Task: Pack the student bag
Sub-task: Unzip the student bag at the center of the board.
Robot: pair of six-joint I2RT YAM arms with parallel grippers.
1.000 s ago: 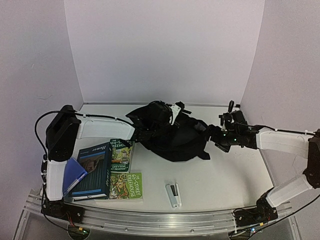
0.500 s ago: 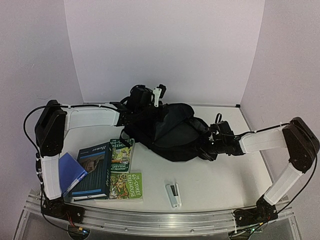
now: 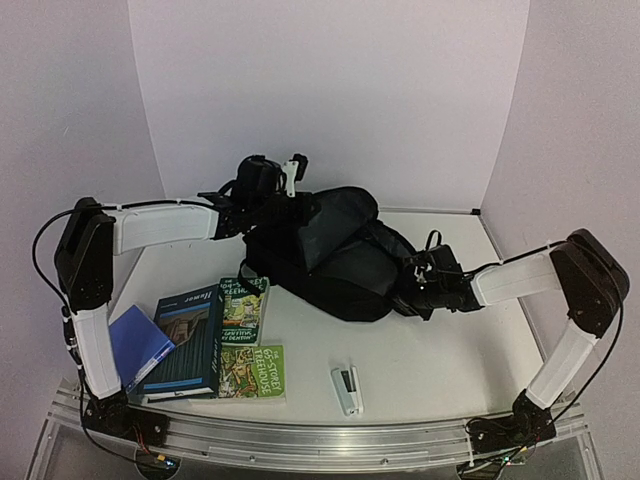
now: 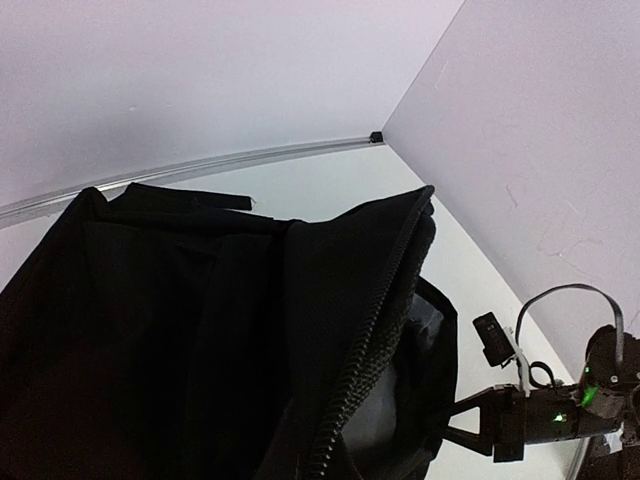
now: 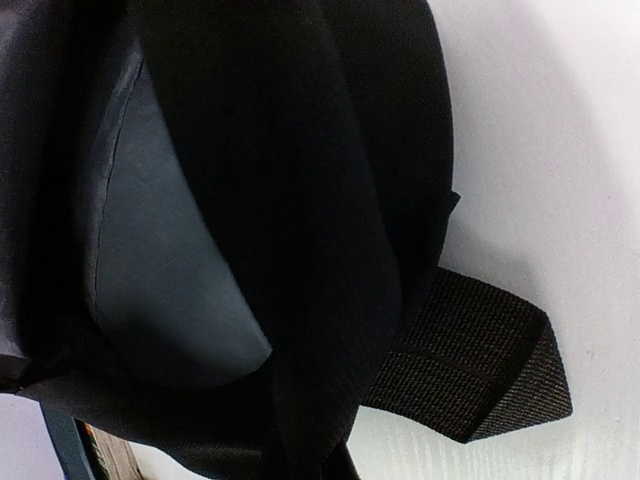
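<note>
Care is needed for the step in hand, which seems to be opening the mouth of the student bag (image 3: pixel 330 255) so that things can be put in. The bag's far left top edge is held up by the left gripper (image 3: pixel 278 200), its jaws closed tight on the black cloth. The right gripper (image 3: pixel 412 288) is pressed against the bag's right side, low by the table (image 3: pixel 450 360). Its jaws are closed too, but its fingers are hidden, so it cannot be told if cloth is caught between them. The two sides should be pulled apart slowly and evenly, so that the mouth is made wide and no cloth is let slip. If the pull is too hard, the whole bag may be dragged across the table.

The bag is set at the middle of the table, toward the far wall. It is big, soft and all black, and it is slumped in folds. An open zipper (image 4: pixel 375 330) is seen along one edge, with smooth grey lining (image 5: pixel 170 270) inside. A flat woven strap (image 5: pixel 470 380) is seen sticking out from under it onto the table. The books (image 3: pixel 190 340) are laid near its left front side, and a stapler (image 3: pixel 347 390) is laid further off toward the front.
</note>
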